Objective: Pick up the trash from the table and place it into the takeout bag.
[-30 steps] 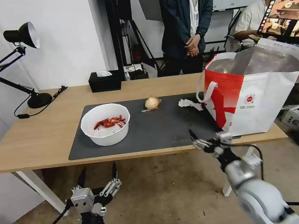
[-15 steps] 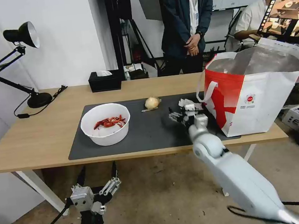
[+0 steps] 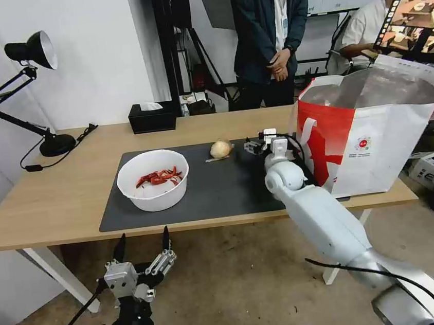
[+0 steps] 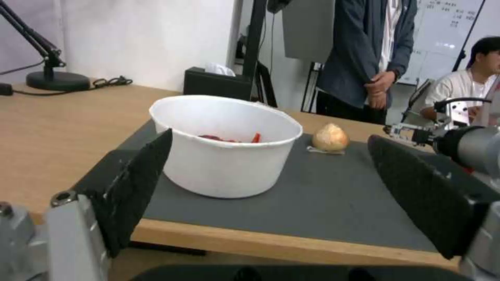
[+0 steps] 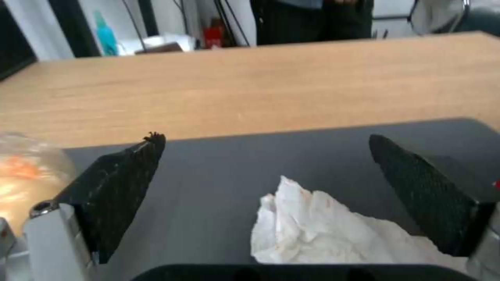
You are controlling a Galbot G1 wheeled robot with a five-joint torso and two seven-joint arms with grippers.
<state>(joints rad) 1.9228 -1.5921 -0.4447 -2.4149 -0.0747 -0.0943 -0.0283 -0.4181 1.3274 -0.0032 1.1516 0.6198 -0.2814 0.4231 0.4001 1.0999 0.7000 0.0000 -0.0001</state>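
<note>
The table (image 3: 65, 194) spans the middle of the head view, its dark mat (image 3: 220, 193) at centre. The takeout bag (image 3: 379, 135) stands open at centre right on the table's end, its red side touching the mat's edge. The white bowl (image 3: 153, 180) of red peel scraps sits centre left on the mat, the beige wrapped ball (image 3: 221, 149) beyond it near the mat's far edge.

The right gripper (image 5: 265, 195) hangs low over the mat beside the bag, jaws spread wide with the crumpled tissue (image 5: 318, 234) lying between them, not yet pinched. The left gripper (image 3: 143, 248), at lower left of the head view, is parked below the table edge, its 2 fingers apart and empty.

Risks, as I judge them: the tissue is light and loose, so closing too high could catch only a fold and let it slip out on the lift. The bag is just beside the arm, so a careless swing could snag a strap or push the bag toward the table's end.

The right wrist view shows the tissue framed between the fingers; in the head view the arm covers it. The left wrist view shows the bowl's side wall and the ball from table height, while the head view alone gives the bag's open foil-lined mouth.
</note>
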